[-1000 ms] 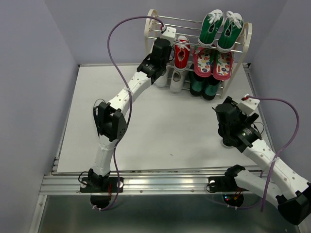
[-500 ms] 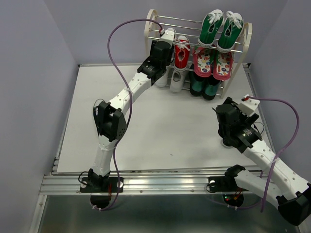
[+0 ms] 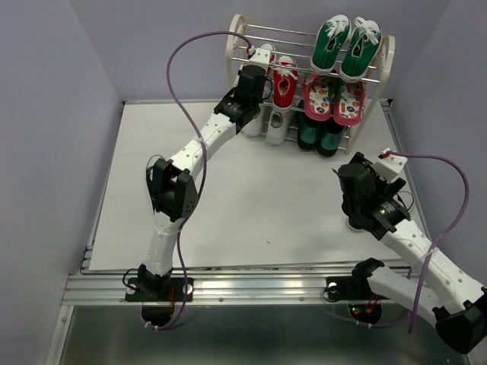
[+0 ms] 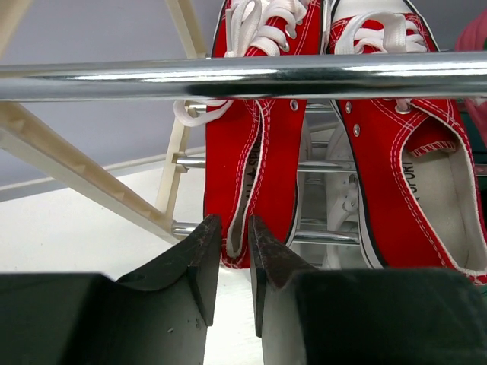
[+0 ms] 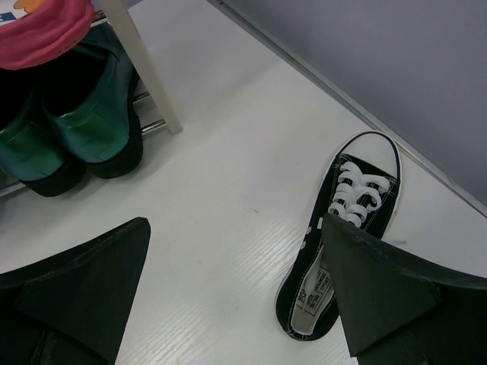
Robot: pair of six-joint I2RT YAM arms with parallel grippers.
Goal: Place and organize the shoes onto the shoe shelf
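Observation:
The shoe shelf (image 3: 236,39) stands at the table's back. My left gripper (image 4: 234,222) reaches into its middle tier (image 3: 261,67). Its fingers are closed on the heel wall of the left red shoe (image 4: 255,152). The second red shoe (image 4: 411,167) lies beside it on the rods (image 3: 285,82). A white pair (image 3: 275,125) sits on the bottom tier. My right gripper (image 5: 234,224) is wide open and empty, hovering over the table at the right (image 3: 358,201). One black shoe (image 5: 346,220) lies on the table, partly under the right finger. The other black shoe is out of view.
A bright green pair (image 3: 346,46) sits on the top tier, a pink patterned pair (image 3: 335,99) on the middle right and a dark green pair (image 3: 319,135) below, also seen in the right wrist view (image 5: 84,129). A silver rod (image 4: 228,76) crosses above the red shoes.
My left gripper has moved slightly down with the red shoe. The right arm has not moved.

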